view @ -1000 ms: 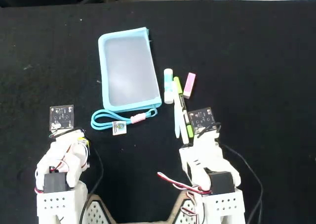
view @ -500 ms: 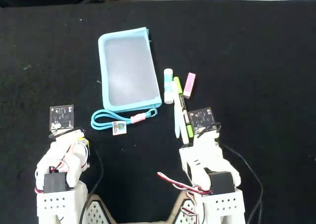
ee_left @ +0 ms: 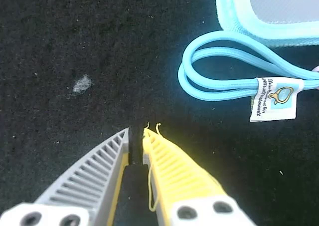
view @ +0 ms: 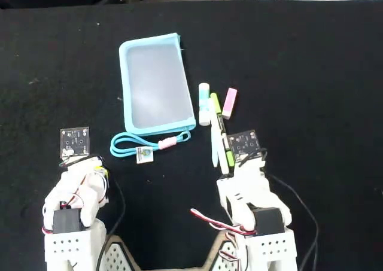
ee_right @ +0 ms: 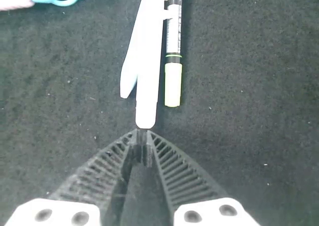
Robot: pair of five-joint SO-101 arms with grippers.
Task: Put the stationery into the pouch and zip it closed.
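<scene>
left gripper [ee_left: 137,133]: arm's folded back low at the near edge of the table, fingers pinched together, holding nothing
right gripper [ee_right: 142,136]: same tucked pose, fingers closed on nothing
pouch [view: 157,85]: flat on the black cloth [view: 311,73], well ahead of both grippers
blue cord [ee_left: 219,81]: looped off the pouch's near end, just ahead of the left gripper and to its right
white pen [ee_right: 147,61]: its end sits right at the right gripper's tips, can't tell if it touches
green marker [ee_right: 173,61]: lying alongside the pen
glue stick [view: 204,103], pink eraser [view: 230,102]: farther out, beside the pouch
</scene>
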